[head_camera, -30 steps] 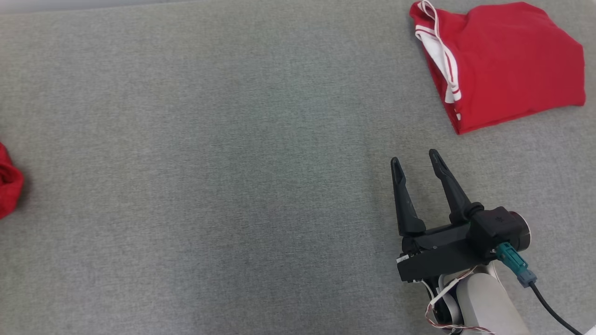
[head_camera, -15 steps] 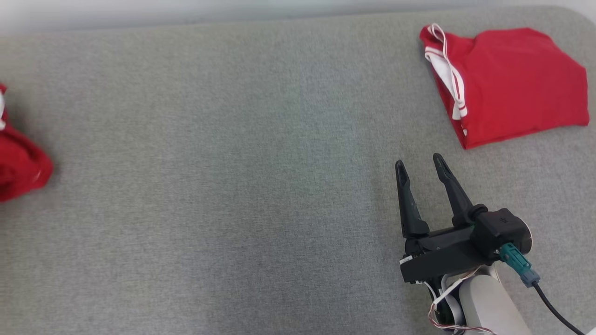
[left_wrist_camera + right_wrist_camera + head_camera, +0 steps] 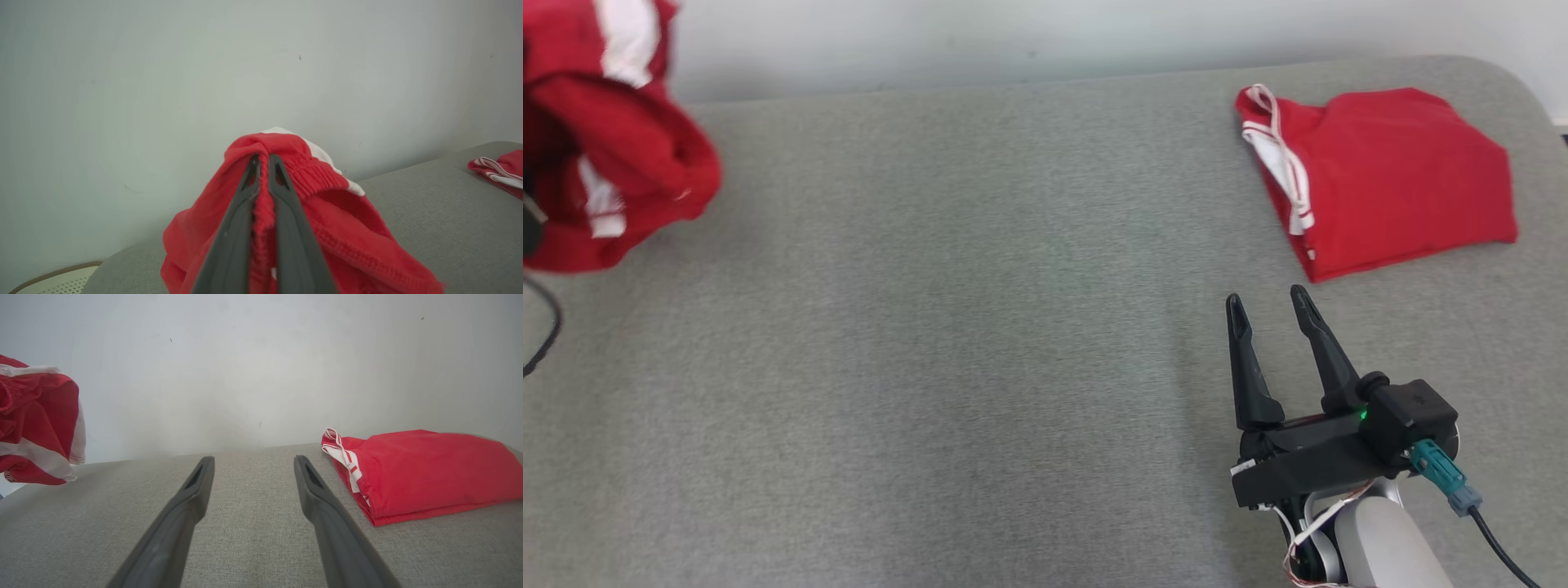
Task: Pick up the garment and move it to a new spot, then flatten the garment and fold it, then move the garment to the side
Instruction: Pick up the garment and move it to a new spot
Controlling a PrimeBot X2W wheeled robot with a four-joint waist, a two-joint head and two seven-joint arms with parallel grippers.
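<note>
At the far left, the garment (image 3: 605, 155) is held clear of the grey surface (image 3: 972, 343). It is bunched and hanging, red with white stripes. In the left wrist view the left gripper (image 3: 263, 157) is seen clenched on it. A ribbed fold by the elastic waistband is pinched between the two fingers, which are pressed almost together, and the rest of the cloth is draped to either side and below.

Only a thin fold is caught, so a slip is judged possible if the arm is swung fast or the hanging part is dragged across the surface. A dark cable (image 3: 543, 327) is looped just below the bundle at the left edge, and the cloth could be snagged on it. Because the garment is crumpled, it may be laid down with layers trapped underneath, which would make flattening harder.

In the middle, a broad stretch of surface is offered for a new spot.

At the near right, the right gripper (image 3: 1266, 296) is poised over the surface, jaws spread wide with nothing between them. Beyond it, at the far right, a folded garment (image 3: 1388, 180) is laid flat, well apart from the held one. If the held cloth is set down too far right, or the right arm is driven forward carelessly, that fold could be disturbed.
</note>
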